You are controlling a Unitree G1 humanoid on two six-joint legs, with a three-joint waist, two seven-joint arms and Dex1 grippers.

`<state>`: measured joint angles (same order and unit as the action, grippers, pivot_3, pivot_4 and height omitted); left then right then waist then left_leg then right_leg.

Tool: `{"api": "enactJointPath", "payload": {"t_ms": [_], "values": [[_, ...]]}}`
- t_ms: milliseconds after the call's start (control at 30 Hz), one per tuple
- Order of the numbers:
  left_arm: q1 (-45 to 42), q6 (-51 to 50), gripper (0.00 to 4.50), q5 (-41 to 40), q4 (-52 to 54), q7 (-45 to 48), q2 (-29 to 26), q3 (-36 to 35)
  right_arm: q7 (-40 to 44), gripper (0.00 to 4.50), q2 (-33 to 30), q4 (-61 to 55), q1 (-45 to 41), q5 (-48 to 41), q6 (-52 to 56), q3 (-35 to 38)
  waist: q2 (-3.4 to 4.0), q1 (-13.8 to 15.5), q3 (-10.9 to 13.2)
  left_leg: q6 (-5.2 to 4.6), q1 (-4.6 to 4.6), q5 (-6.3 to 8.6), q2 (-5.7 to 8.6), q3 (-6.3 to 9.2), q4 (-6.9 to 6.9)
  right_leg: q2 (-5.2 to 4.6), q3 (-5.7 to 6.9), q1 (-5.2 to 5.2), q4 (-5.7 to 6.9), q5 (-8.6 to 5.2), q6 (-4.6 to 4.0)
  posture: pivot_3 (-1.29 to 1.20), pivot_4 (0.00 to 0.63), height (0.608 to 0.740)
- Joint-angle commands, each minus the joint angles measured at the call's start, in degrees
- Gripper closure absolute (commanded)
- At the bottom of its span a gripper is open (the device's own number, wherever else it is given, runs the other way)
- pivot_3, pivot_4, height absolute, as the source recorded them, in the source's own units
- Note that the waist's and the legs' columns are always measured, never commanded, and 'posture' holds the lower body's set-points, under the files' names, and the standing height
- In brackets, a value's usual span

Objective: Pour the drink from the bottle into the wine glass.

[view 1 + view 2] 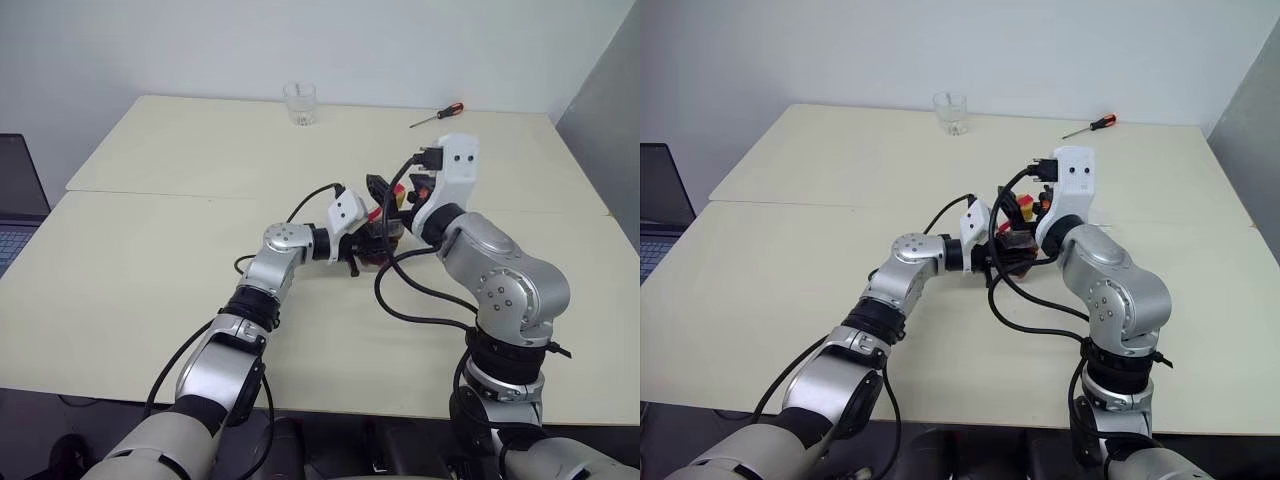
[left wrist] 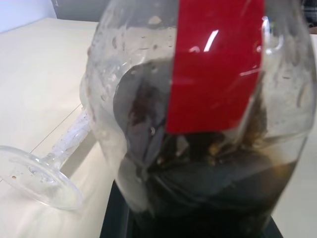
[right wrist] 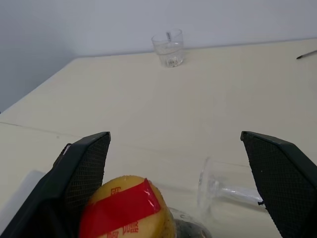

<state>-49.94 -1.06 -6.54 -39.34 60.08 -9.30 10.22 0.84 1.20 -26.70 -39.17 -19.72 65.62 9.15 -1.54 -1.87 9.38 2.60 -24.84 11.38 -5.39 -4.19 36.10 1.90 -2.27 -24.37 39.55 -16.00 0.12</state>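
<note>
The left hand grips the bottle of dark drink mid-bench. Just above the bottle, the right hand is spread wide. The wine glass lies tipped beside the bottle. Beyond it, open bench reaches a tumbler and screwdriver near the far edge.

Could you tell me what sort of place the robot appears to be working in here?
Probably an office or lab room: two plain cream tables pushed together against a bare white wall, an open laptop at one edge, and a screwdriver lying near a clear tumbler.

left hand clamped, right hand spread wide
</note>
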Motion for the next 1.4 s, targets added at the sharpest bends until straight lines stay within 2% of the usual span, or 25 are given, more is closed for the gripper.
{"api": "enactJointPath", "payload": {"t_ms": [33,767,867,1100,1133,1400], "values": [[-1.14,0.31,3.83,-1.12,2.84,-0.22,-0.06,-1.24,-0.09,0.0,-0.27,-1.81,-1.87,-1.82,-0.35,2.21,0.0,0.0,0.0,0.0,0.0,0.0,0.0,0.0,0.0,0.0,0.0,0.0,0.01,0.0,0.0,0.0,0.15,0.74],[-1.59,0.3,3.83,-1.14,2.65,0.24,-0.25,-1.27,-0.15,0.0,-3.72,-8.57,2.95,-8.72,5.74,4.93,0.0,0.0,0.0,0.0,0.01,0.0,0.0,-0.01,0.01,0.0,-0.02,0.0,0.02,0.0,0.0,0.0,0.15,0.74],[-1.65,0.49,3.83,-1.03,2.35,0.19,-0.12,-1.19,0.38,0.56,-4.17,-9.37,3.01,-9.81,5.8,4.81,0.0,0.01,0.0,0.0,0.0,0.0,0.0,-0.01,0.01,0.0,-0.01,0.0,0.01,0.0,0.0,0.0,0.15,0.74],[-1.5,0.52,3.83,-0.93,2.16,0.37,-0.03,-1.04,1.38,3.05,-4.78,-12.36,2.08,-13.76,7.55,4.99,0.0,0.01,0.0,0.0,0.0,0.0,0.0,0.0,0.0,0.0,-0.01,0.0,0.02,0.0,0.0,0.0,0.15,0.74],[-1.51,0.51,3.83,-0.93,2.17,0.41,-0.03,-1.02,1.7,3.27,-5.0,-12.79,1.79,-14.49,7.9,5.03,0.0,0.01,0.0,0.0,0.0,0.0,0.0,0.0,0.01,0.0,-0.01,0.0,0.01,0.0,0.0,0.0,0.15,0.74],[-1.95,0.64,3.83,-0.97,1.9,0.43,0.16,-1.09,2.09,3.3,-8.33,-12.99,-0.39,-17.38,8.57,7.41,0.0,0.01,0.0,0.0,0.0,0.0,0.01,0.01,0.01,0.0,-0.01,0.01,0.01,0.0,0.0,0.0,0.15,0.74]]}}
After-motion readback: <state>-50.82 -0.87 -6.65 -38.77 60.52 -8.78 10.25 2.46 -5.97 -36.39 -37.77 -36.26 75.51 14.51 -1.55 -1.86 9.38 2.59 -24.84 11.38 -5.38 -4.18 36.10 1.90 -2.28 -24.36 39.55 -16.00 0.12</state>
